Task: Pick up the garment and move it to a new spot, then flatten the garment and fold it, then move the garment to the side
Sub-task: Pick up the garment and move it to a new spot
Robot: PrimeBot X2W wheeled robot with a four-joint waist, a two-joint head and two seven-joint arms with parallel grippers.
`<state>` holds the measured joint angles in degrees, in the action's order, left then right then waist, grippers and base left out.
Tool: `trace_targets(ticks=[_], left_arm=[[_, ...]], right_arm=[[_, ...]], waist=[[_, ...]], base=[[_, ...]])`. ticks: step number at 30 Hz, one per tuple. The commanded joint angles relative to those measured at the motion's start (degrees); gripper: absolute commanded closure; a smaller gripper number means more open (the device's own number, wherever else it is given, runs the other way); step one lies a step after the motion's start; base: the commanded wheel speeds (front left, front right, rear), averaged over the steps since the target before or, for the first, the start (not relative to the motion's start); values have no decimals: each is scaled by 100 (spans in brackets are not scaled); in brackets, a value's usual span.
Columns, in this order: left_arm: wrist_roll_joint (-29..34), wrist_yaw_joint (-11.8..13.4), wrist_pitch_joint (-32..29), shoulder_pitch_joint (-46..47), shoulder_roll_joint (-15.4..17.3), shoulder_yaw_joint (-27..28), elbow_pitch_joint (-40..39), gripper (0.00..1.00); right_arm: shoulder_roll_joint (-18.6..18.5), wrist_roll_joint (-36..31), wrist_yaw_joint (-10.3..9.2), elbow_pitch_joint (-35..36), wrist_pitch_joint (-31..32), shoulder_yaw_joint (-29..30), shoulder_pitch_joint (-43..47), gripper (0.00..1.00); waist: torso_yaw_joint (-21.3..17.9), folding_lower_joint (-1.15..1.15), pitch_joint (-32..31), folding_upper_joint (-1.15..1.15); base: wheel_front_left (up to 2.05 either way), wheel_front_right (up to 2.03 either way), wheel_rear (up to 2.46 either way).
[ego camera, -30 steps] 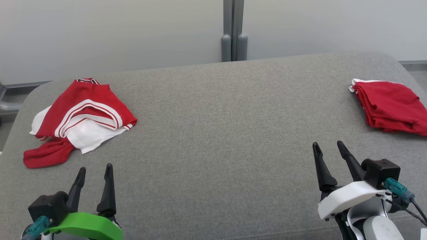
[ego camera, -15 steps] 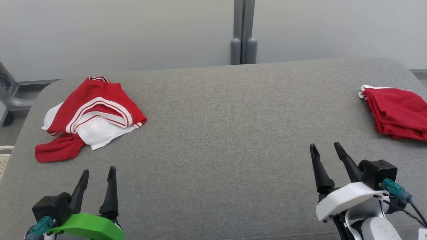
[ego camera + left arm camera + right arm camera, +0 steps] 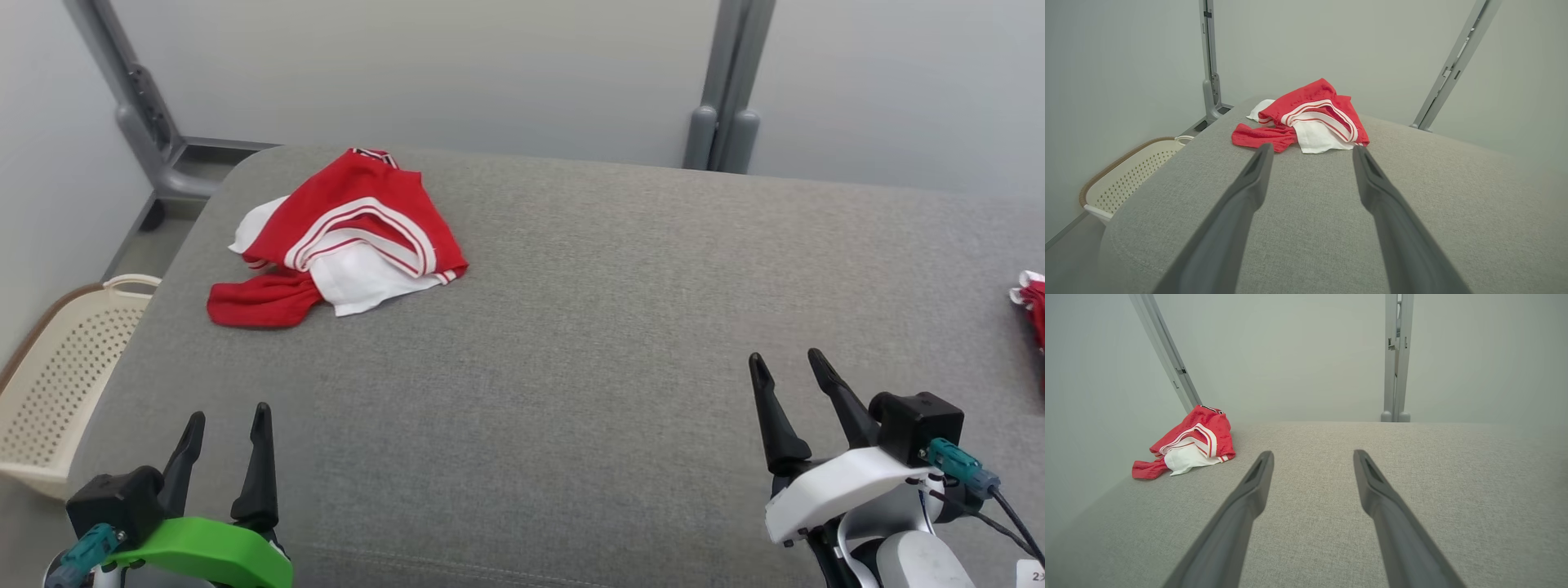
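A crumpled red and white garment (image 3: 343, 241) lies on the grey padded surface (image 3: 571, 327) at its far left; it is also in the left wrist view as the garment (image 3: 1306, 118) and in the right wrist view as the garment (image 3: 1188, 445). My left gripper (image 3: 227, 416) hovers open at the lower left, well short of the garment, nothing between its fingers. My right gripper (image 3: 788, 363) is open at the lower right, far from it. In the left wrist view the left gripper (image 3: 1310, 151) points straight at the garment.
A cream perforated basket (image 3: 57, 384) stands on the floor beside the surface's left edge. A folded red cloth (image 3: 1030, 306) peeks in at the right edge. Grey frame posts (image 3: 722, 90) stand against the wall behind.
The head camera has turned left: the whole picture slid right, the basket came into view and the folded red cloth slipped almost out. Both grippers have swung round with the camera, still open.
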<state>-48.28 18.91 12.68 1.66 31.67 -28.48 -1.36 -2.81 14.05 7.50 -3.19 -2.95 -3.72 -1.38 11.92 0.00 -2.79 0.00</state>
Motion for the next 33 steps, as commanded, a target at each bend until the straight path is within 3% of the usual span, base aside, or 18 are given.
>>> trace_targets(ticks=[1, 8, 18, 27, 33], left_arm=[[24, 20, -6, -7, 47, 7, -12, 0], [37, 86, -57, 4, 95, 18, -116, 0], [101, 112, -441, 435, 297, -5, -186, 0], [2, -203, -1162, 1646, 462, 27, 174, 0], [-422, -498, -1696, 2694, 315, 249, 810, 0]], right_arm=[[-16, 51, -2, -19, -35, -2, -26, 0], [-18, 52, -3, -93, -63, -46, -97, 0], [-18, -16, -2, -67, -14, 1, -149, 0], [-18, -144, -3, 108, 61, 95, -398, 0], [-18, -246, -2, 244, 97, 205, -678, 0]], waist=[[545, 0, 28, 0], [836, 0, 78, 0], [747, 0, 214, 0], [409, 0, 705, 0], [103, 0, 1264, 0]], base=[[0, 0, 0], [0, 0, 0], [0, 0, 0], [0, 0, 0], [0, 0, 0]])
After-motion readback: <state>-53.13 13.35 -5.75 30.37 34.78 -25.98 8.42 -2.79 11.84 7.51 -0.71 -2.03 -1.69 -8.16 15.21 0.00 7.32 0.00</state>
